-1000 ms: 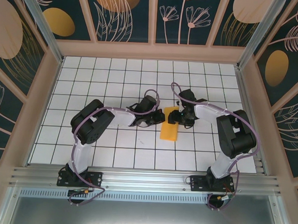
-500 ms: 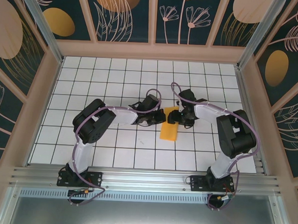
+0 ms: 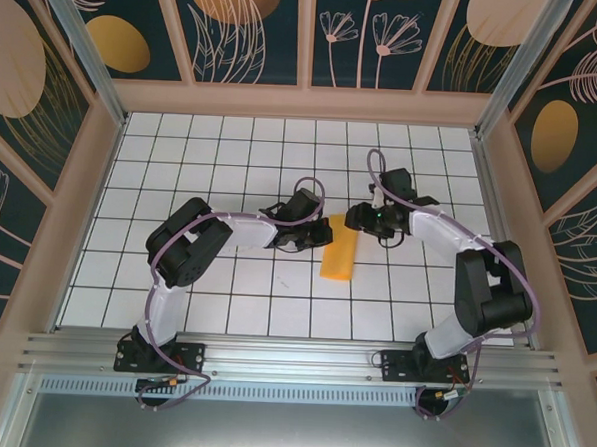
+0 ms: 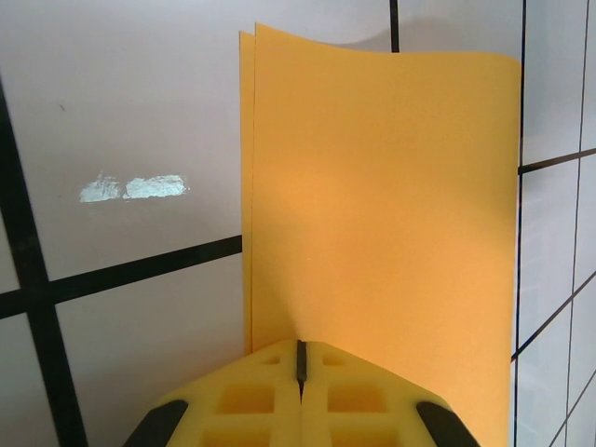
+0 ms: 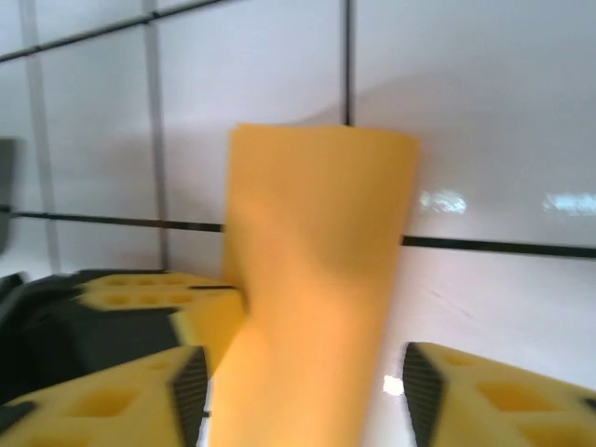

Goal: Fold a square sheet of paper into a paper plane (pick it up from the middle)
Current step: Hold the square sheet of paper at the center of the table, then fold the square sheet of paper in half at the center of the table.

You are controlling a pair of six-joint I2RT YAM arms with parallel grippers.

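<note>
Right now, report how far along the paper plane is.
Done: the sheet of paper is folded in half, two layers showing at its edge. In hand: the left gripper is shut on one edge; the right gripper has its fingers open above one end. Left: nose and wing folds; it is a plain rectangle, no dart.

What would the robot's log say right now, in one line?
paper: folded double, on tiled table | left gripper: shut on its edge | right gripper: open, by its far end
</note>
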